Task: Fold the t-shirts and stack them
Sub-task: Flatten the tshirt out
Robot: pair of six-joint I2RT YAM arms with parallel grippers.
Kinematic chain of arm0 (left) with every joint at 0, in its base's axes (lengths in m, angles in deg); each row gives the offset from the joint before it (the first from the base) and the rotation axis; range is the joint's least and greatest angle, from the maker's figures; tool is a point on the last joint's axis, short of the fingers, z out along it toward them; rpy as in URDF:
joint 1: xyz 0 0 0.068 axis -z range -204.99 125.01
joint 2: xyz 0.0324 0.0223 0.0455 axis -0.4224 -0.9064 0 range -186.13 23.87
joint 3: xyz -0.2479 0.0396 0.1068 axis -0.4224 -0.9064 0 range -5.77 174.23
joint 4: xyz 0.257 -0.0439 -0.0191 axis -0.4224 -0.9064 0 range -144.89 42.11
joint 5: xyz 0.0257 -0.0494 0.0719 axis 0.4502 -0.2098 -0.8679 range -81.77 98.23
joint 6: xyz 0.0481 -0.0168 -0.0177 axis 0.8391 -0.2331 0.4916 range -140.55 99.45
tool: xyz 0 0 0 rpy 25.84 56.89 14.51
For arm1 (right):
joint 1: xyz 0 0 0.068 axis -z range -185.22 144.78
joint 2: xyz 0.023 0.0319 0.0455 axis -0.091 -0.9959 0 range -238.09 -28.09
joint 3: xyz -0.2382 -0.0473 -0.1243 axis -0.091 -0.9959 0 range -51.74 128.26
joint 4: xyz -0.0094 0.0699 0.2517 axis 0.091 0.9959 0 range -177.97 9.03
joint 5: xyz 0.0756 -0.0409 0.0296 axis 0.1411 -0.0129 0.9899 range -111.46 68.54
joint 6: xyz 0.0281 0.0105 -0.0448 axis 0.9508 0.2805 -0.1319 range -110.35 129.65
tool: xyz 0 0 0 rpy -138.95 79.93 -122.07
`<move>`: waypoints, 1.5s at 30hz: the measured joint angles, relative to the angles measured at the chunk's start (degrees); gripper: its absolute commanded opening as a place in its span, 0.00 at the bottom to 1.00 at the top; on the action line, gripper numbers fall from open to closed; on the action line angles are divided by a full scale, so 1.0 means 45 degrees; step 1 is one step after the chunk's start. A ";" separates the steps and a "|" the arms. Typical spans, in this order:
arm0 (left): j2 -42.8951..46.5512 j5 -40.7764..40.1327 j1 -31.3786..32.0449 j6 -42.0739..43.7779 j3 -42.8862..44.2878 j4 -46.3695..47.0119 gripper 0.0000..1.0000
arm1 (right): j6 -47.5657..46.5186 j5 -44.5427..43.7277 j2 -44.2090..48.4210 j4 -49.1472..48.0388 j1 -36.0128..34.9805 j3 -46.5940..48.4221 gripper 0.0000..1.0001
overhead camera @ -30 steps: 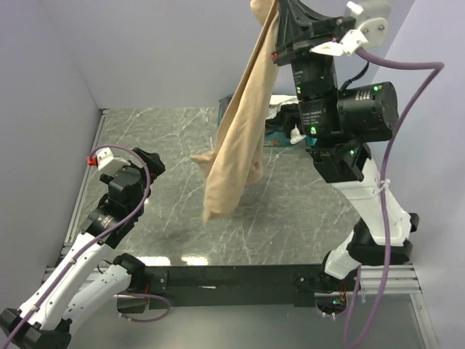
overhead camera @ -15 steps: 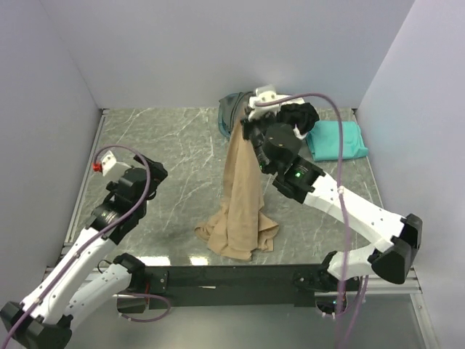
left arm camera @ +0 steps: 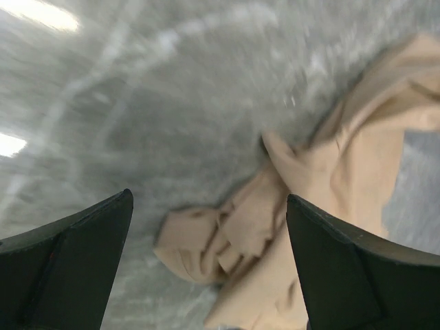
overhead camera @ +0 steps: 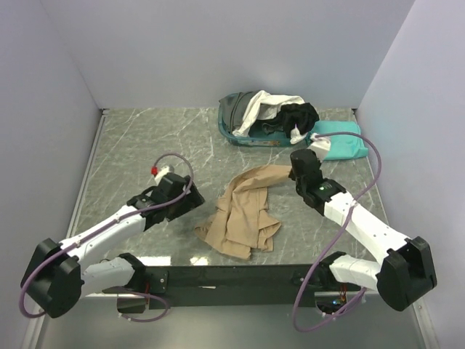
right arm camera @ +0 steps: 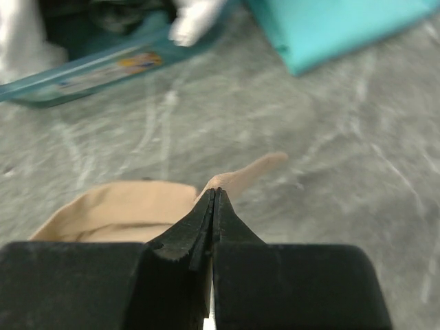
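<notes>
tan shirt (overhead camera: 243,217): lies crumpled mid-counter, bunched into ridges and nothing like flat. One narrow end stretches up and right to the right pincer.
change: a second ago this shirt hung full length, high in the air from the right arm. It has since been swept down and now lies on the counter (overhead camera: 145,145).
right pincer (overhead camera: 295,169): jaws pressed together at the shirt's upper right end. The wrist view shows tan cloth coming out right at the tips, so it looks to be pinching that edge.
left pincer (overhead camera: 190,198): jaws spread wide and holding nothing. It has come down and in from the left and hovers low just beside the shirt's lower left lobe.
teal shirt (overhead camera: 341,142): folded, lying on the counter just right of the basket. It looks like the start of the stack.
basket (overhead camera: 243,139): at the far edge, with the white shirt (overhead camera: 254,109), black shirt (overhead camera: 298,115) and grey shirt (overhead camera: 234,105) heaped in it, unfolded.
meaning: the laying-down is done, badly spread. I judge the next job is for the left pincer to take an opposite edge so the two can pull the cloth flat before any fold.
risk: a grab into the bunched part may catch several layers.
</notes>
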 measured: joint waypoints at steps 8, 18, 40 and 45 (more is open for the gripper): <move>-0.0180 0.1394 0.2089 -0.0015 -0.0107 0.0840 0.97 | 0.1146 -0.0083 0.0772 0.0578 0.1122 -0.1015 0.00; 0.0287 0.1797 0.4017 -0.0155 -0.1001 -0.0121 0.77 | 0.1292 0.0355 0.1117 0.0525 0.1243 -0.1112 0.00; 0.0442 -0.2822 0.4575 -0.0544 0.1972 -0.3371 0.01 | 0.0865 0.0651 0.2055 0.0665 0.1341 -0.0923 0.00; 0.1307 -0.7096 0.4425 -0.0850 0.4736 -0.4658 0.01 | 0.0350 0.0656 0.2603 0.0976 0.1370 0.0529 0.00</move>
